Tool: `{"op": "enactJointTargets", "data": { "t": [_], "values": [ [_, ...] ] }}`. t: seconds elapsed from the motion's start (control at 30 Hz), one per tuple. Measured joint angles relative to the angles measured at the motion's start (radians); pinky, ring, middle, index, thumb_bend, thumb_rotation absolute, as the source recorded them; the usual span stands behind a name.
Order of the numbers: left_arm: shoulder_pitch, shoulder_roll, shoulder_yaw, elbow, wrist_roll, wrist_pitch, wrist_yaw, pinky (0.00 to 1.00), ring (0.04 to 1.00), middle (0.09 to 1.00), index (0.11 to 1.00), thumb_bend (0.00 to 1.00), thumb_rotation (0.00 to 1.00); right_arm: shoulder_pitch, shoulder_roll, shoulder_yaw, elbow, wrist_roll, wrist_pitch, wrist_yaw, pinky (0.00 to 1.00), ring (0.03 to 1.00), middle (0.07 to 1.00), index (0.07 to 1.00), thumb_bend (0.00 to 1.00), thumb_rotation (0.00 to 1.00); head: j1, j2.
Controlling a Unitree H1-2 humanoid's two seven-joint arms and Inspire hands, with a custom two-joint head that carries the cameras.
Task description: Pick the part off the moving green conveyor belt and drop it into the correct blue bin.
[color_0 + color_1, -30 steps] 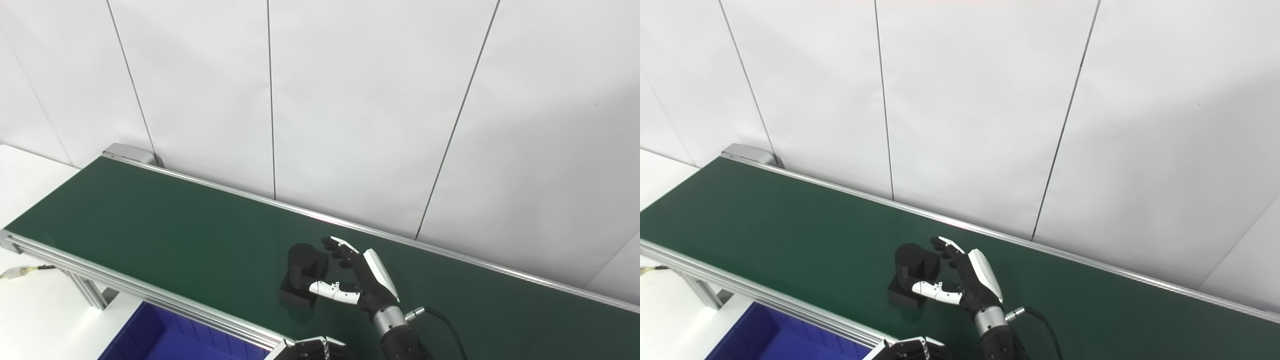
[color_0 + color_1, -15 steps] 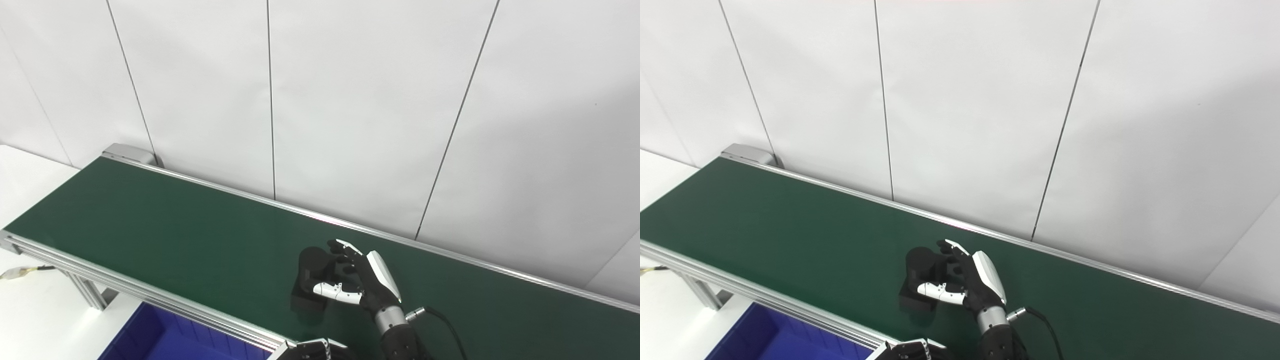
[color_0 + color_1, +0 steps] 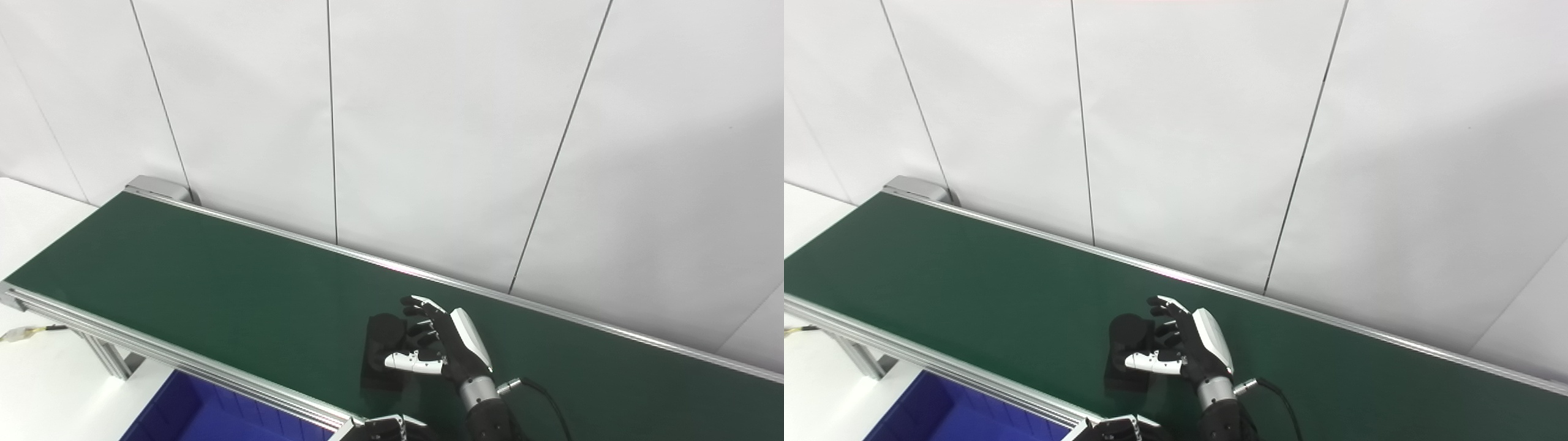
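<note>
With its fingers still open beside the black part (image 3: 384, 343) and thumb across the front, the right robot hand (image 3: 442, 352) is mid-grasp on the green conveyor belt (image 3: 184, 269). Next, I judge, comes closing the fingers, lifting clear and carrying to the blue bin (image 3: 184, 410). The left robot hand (image 3: 380, 427) barely shows; its state is unclear.

The right robot hand (image 3: 444, 349) has black fingers, white panels, a silver wrist collar and a black cable (image 3: 545, 397).
</note>
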Motion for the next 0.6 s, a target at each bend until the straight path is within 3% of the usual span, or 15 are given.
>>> {"op": "enactJointTargets", "data": {
  "t": [0.03,0.13,0.2,0.23,0.3,0.6],
  "values": [
    [0.0,0.0,0.0,0.0,0.0,0.0,0.0,0.61,0.641,0.653,0.66,0.91,0.62,0.001,0.0,0.0,0.0,0.0,-0.002,-0.006,0.74,0.767,0.768,0.785,0.82,0.22,0.0,-0.002],
    [0.0,0.0,0.0,0.0,0.0,-0.002,0.0,0.61,0.64,0.653,0.659,0.92,0.62,0.003,0.002,0.0,0.0,-0.001,-0.01,-0.028,0.59,0.634,0.687,0.683,0.8,0.08,0.0,0.003],
    [0.0,0.0,-0.001,0.0,0.0,-0.003,0.0,0.61,0.64,0.652,0.659,0.92,0.63,0.003,0.004,0.0,0.008,-0.004,-0.026,-0.05,0.55,0.601,0.661,0.651,0.79,0.05,0.0,0.003],
    [0.0,0.0,-0.001,0.0,0.0,-0.003,0.0,0.61,0.638,0.651,0.658,0.91,0.62,0.003,0.005,0.0,0.014,-0.006,-0.041,-0.063,0.51,0.563,0.582,0.573,0.67,0.02,0.002,0.005],
    [0.0,0.0,-0.001,-0.001,0.0,-0.003,0.0,0.61,0.635,0.648,0.657,0.91,0.62,0.003,0.007,0.0,0.022,-0.009,-0.053,-0.081,0.46,0.51,0.516,0.505,0.56,0.0,0.0,0.006],
    [0.0,0.0,-0.001,-0.004,-0.004,-0.009,0.0,0.61,0.63,0.646,0.657,0.9,0.63,0.004,0.009,0.004,0.031,-0.038,-0.092,-0.146,0.43,0.483,0.476,0.489,0.53,0.0,0.002,0.014]
  ]
}}
